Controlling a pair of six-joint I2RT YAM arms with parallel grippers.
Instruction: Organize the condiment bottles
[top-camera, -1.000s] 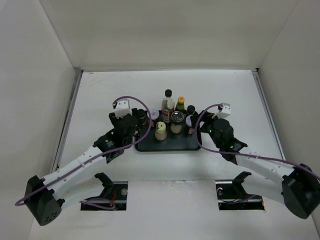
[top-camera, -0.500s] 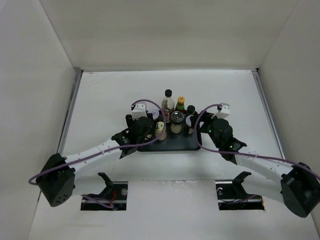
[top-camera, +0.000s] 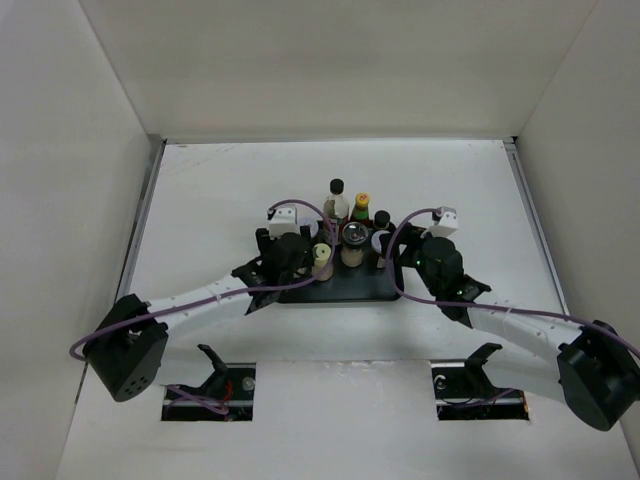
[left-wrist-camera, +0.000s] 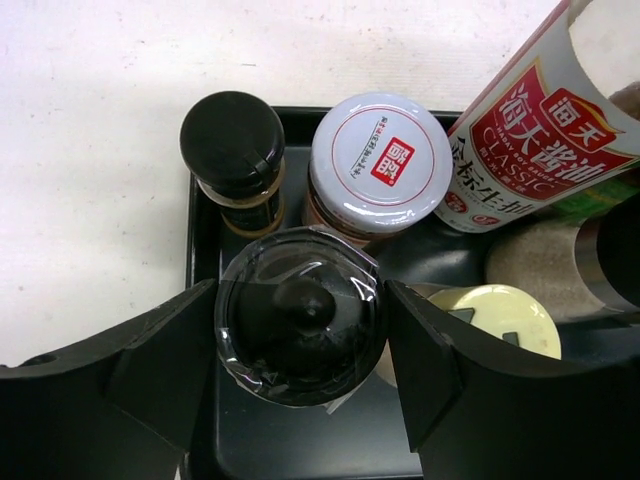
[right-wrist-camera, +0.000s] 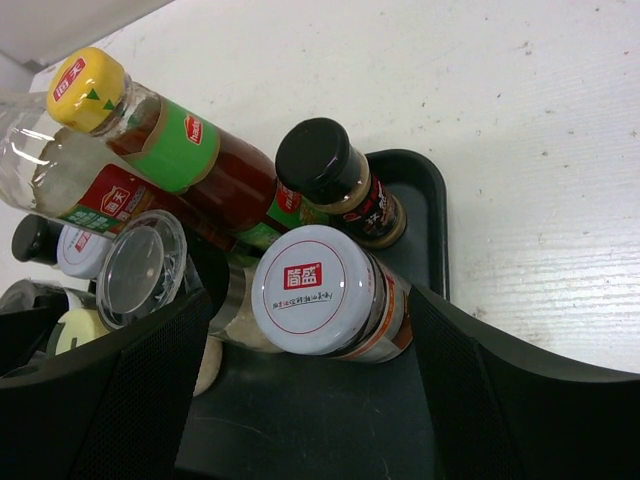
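Note:
Several condiment bottles stand packed on a flat black tray. My left gripper is opening around a dark jar with a clear plastic cap, which sits over the tray's left part. Behind it stand a black-capped spice jar, a white-lidded jar and the tall red-labelled sauce bottle. My right gripper is open, with its fingers wide on either side of another white-lidded jar on the tray's right part. The yellow-capped bottle and a black-capped jar stand behind it.
A cream-lidded jar and a silver-lidded jar stand between the two grippers. White walls close in the table on the left, right and back. Two dark openings lie at the near edge by the arm bases.
My left arm has swung right and carried the dark clear-capped jar from beside the tray onto its left part. My right arm has barely shifted.

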